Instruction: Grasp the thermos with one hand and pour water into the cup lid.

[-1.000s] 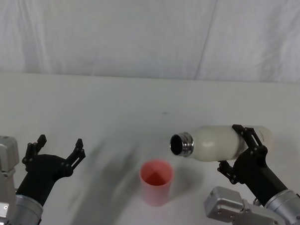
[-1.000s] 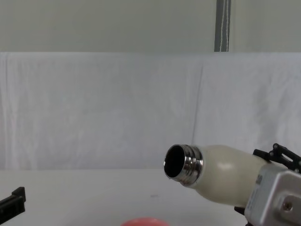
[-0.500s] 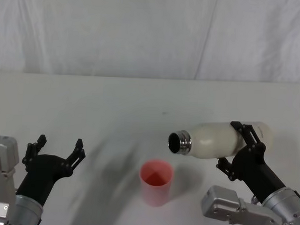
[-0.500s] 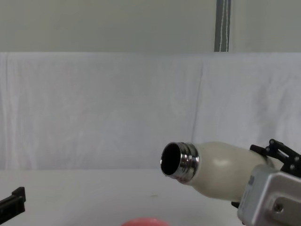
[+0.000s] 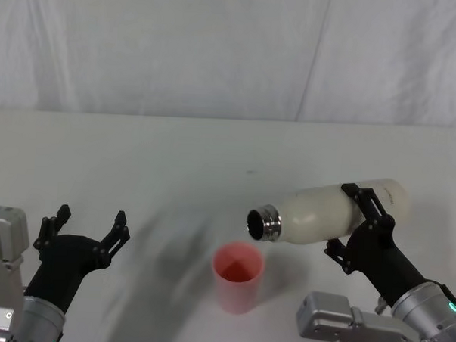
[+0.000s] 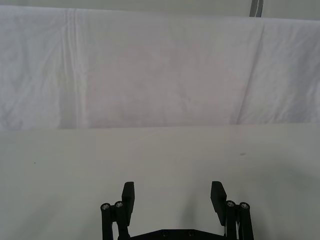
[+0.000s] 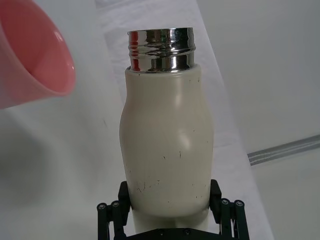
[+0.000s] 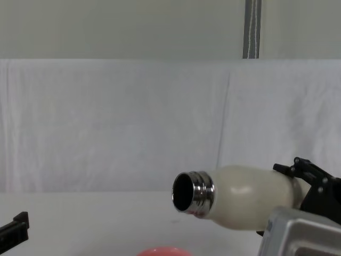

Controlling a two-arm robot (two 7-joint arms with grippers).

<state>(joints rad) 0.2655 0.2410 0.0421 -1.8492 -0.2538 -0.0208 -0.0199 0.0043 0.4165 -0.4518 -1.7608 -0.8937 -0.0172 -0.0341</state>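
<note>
The cream-white thermos (image 5: 324, 213) lies almost level in the air, its steel neck (image 5: 262, 223) pointing left and slightly down, just above and right of the pink cup lid (image 5: 237, 276) standing on the table. My right gripper (image 5: 358, 226) is shut on the thermos body near its base. The right wrist view shows the thermos (image 7: 167, 145) between the black fingers (image 7: 114, 216) and the cup lid (image 7: 30, 55) to the left of its mouth. From the chest camera the thermos (image 8: 240, 196) hangs over the cup lid's rim (image 8: 162, 251). My left gripper (image 5: 85, 229) rests open at the near left, apart from both.
The white table (image 5: 175, 161) runs back to a white cloth backdrop (image 5: 218, 49). A small dark speck (image 5: 249, 172) marks the table behind the cup lid.
My right gripper has carried the thermos to the left and tipped its mouth lower, bringing the neck nearer over the cup lid. The left arm has not moved.
</note>
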